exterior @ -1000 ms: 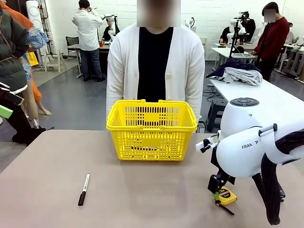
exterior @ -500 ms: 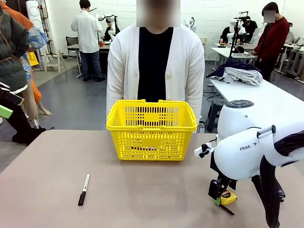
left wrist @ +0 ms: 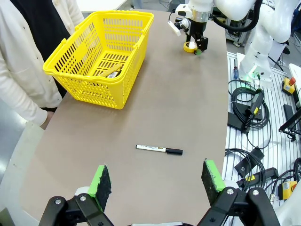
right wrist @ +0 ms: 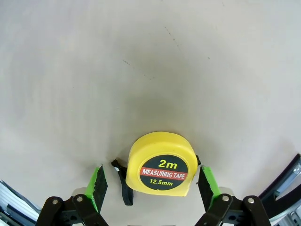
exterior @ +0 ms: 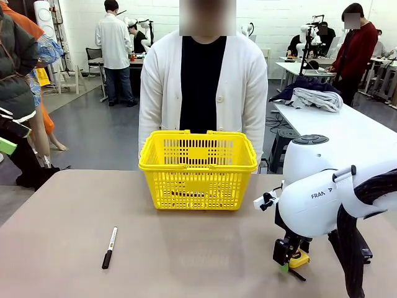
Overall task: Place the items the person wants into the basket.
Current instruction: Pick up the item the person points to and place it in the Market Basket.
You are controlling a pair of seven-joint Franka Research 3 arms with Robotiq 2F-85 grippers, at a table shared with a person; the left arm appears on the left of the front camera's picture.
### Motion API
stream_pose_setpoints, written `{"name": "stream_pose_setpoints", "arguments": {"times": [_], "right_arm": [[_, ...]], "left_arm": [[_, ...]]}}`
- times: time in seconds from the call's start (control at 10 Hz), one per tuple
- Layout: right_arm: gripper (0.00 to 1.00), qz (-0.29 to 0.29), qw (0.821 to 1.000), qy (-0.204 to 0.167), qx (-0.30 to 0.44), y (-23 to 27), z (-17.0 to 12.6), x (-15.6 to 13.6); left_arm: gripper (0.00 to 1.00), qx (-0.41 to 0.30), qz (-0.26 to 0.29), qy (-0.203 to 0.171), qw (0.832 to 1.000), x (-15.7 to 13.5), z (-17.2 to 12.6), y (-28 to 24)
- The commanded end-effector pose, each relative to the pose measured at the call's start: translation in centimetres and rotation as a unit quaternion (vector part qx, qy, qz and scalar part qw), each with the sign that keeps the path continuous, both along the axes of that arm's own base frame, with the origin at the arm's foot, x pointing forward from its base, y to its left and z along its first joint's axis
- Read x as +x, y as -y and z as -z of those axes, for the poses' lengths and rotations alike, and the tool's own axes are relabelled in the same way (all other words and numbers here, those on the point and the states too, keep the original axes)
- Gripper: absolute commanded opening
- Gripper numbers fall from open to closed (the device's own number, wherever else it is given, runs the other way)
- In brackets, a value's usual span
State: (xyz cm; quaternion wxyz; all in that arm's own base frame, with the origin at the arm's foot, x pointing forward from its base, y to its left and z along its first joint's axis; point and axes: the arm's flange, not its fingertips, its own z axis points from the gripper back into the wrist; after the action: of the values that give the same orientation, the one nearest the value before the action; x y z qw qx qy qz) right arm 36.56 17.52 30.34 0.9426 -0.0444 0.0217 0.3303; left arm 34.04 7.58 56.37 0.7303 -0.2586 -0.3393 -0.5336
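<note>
At the lower right of the front frame the right gripper hangs low over the small round yellow tape measure with a black strap, its jaws spread apart; the right wrist view shows the tape measure lying flat between the green pads, neither pad touching it. The matte grey-brown table is smooth and faintly scuffed. At lower left lies a white-barrelled marker with a black cap. The left gripper hangs high at the far left edge with released jaws. Mid-frame stands the yellow plastic lattice shopping basket, something dark on its floor. Behind it stands the person in a white cardigan, then a bright workshop with white tables and other people.
</note>
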Motion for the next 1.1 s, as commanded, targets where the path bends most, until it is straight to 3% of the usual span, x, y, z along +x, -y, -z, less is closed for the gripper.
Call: {"name": "stream_pose_setpoints", "arguments": {"times": [0.0, 0.1, 0.4, 0.6, 0.7, 0.8, 0.9, 1.0], "right_arm": [[1.0, -0.024, 1.0, -0.011, 0.014, 3.5, 2.3, -6.5], [0.83, -0.024, 1.0, -0.006, 0.014, 3.5, 2.4, -6.3], [0.0, -0.037, 0.999, -0.014, 0.017, 3.7, 2.3, -6.3], [0.0, -0.04, 0.999, -0.015, 0.019, 3.7, 2.3, -6.3], [0.08, -0.041, 0.999, -0.014, 0.019, 3.7, 2.3, -6.3], [0.08, -0.038, 0.999, -0.008, 0.024, 3.7, 1.4, -6.5], [0.01, -0.03, 0.999, -0.002, 0.045, 3.4, -1.2, -6.8], [0.01, -0.032, 0.997, 0.024, 0.063, 3.3, -5.1, -6.8]], "left_arm": [[1.0, -0.009, 0.005, 0.007, 1.0, 0.0, 0.0, -0.2], [1.0, -0.009, 0.005, 0.007, 1.0, 0.0, 0.0, -0.2], [1.0, -0.009, 0.005, 0.007, 1.0, 0.0, 0.0, -0.2], [1.0, -0.009, 0.005, 0.007, 1.0, 0.0, 0.0, -0.2], [1.0, -0.009, 0.005, 0.007, 1.0, 0.0, 0.0, -0.2], [1.0, -0.009, 0.005, 0.007, 1.0, 0.0, 0.0, -0.2], [1.0, -0.009, 0.005, 0.007, 1.0, 0.0, 0.0, -0.2], [1.0, -0.009, 0.005, 0.007, 1.0, 0.0, 0.0, -0.2]]}}
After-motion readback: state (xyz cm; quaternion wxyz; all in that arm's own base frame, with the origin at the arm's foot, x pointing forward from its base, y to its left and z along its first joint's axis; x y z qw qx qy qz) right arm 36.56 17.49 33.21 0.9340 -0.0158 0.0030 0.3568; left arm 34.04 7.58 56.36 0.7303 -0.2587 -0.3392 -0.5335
